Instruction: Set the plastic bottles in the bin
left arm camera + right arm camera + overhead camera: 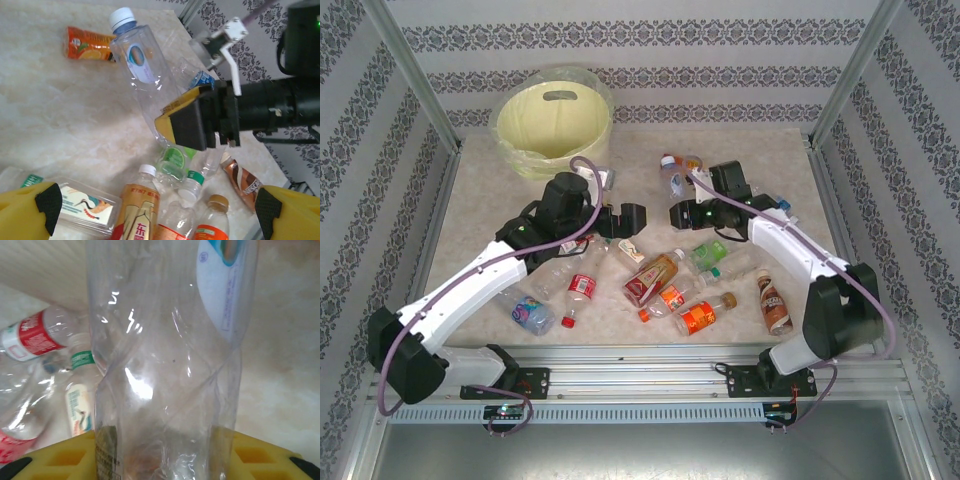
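My right gripper (pixel 678 213) is shut on a clear plastic bottle (pixel 673 182) with a white cap and a blue-and-white label. In the right wrist view its yellow fingers (pixel 55 460) press both sides of this bottle (pixel 165 340), denting it. The left wrist view shows the same bottle (pixel 142 70) slanting up from the table. My left gripper (pixel 620 222) hovers just left of it, open (pixel 155 210) over several lying bottles, holding nothing. The pale-yellow bin (pixel 552 135) stands at the far left of the table.
An orange-label bottle (pixel 692 162) lies beside the held one. Closer lie a gold-label bottle (pixel 655 275), a green one (pixel 710 255), a red-label one (pixel 578 285), a crushed blue one (pixel 528 312) and a brown one (pixel 775 303). Metal frame posts edge the table.
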Controlling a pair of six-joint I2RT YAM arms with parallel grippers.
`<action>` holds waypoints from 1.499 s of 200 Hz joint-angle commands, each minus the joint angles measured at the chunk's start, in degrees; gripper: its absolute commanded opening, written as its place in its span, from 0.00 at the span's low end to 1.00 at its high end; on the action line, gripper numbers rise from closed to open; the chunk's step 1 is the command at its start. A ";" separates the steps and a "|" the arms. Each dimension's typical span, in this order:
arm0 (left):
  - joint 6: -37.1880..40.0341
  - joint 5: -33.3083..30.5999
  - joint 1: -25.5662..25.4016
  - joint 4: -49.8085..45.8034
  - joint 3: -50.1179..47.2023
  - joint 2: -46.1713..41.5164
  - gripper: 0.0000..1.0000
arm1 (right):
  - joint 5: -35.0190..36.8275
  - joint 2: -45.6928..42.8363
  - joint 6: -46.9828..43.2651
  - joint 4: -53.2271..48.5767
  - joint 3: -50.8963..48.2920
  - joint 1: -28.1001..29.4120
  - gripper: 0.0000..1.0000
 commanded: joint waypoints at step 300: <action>-15.14 9.88 0.09 19.82 5.85 10.53 0.48 | -14.16 -20.65 9.53 8.20 -11.72 6.66 0.66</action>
